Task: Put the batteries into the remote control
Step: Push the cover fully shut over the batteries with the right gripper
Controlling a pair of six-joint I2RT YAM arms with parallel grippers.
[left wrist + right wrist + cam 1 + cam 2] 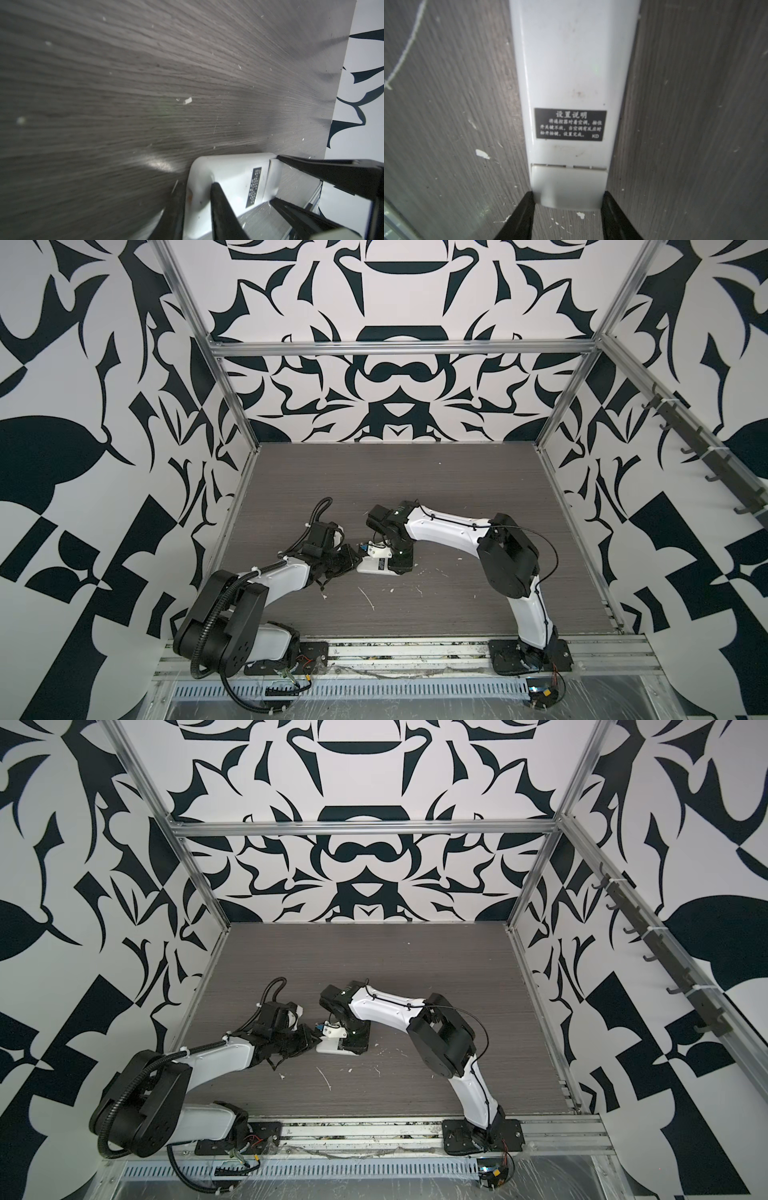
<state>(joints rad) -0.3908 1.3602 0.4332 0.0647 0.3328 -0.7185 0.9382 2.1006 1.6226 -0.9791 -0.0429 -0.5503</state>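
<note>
Left of centre in both top views, low on the dark grey wood-grain tabletop [457, 489], the white-and-black left arm [291, 572] comes in, and its black left gripper [352, 562] meets the left-hand end of the slim, white-backed rectangular remote control [376, 567]. Over to the left wrist view: the fingers [222, 207] sit close together, one across the remote's white back, the other along its side edge, nipping that rounded end between them. The remote lies back-up on the tabletop, just below the middle of the top views, with its black label [570, 124] of white print facing up. Low in the right wrist view, a white cover panel [569, 182] sits at the remote's end, with a thin seam showing. There the black right gripper [568, 194] has a finger on each long side, partly spread, pinching the remote across its width. To the right, the white right arm [440, 526] arches away toward the lower right. Pale flecks [368, 599] dot the tabletop below the remote.
</note>
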